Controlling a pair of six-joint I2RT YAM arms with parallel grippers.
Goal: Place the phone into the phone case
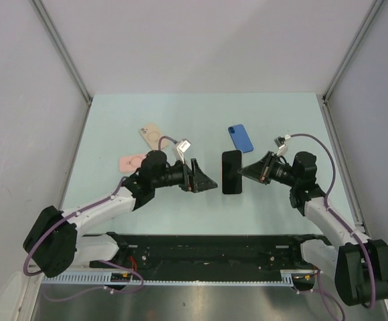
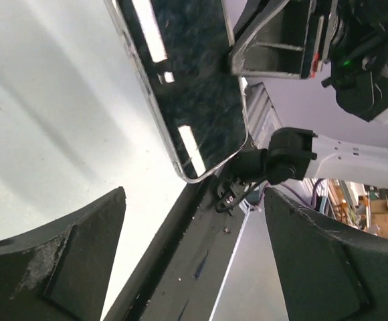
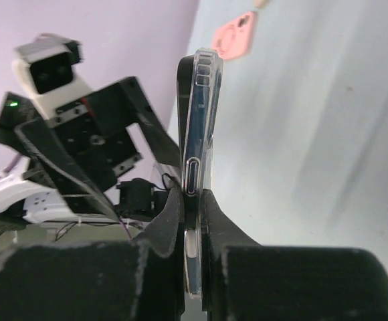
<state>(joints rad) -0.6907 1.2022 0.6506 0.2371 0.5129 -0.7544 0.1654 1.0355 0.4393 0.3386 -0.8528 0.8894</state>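
Observation:
A black phone [image 1: 231,172] in a clear case with a shiny rim is at the table's middle. My right gripper [image 1: 243,172] is shut on its right long edge. In the right wrist view the phone [image 3: 188,127] stands edge-on, the clear case [image 3: 209,100] against its table-facing side, both pinched in my right gripper [image 3: 192,200]. My left gripper [image 1: 209,179] is open and empty just left of the phone. In the left wrist view the phone [image 2: 187,80] lies beyond my left gripper [image 2: 194,261], apart from both fingers.
A blue case [image 1: 241,138] lies behind the phone. A beige case [image 1: 151,136] and a pink case [image 1: 132,162] lie at the left, behind the left arm. The black base rail [image 1: 207,244] runs along the near edge. Grey walls stand on both sides.

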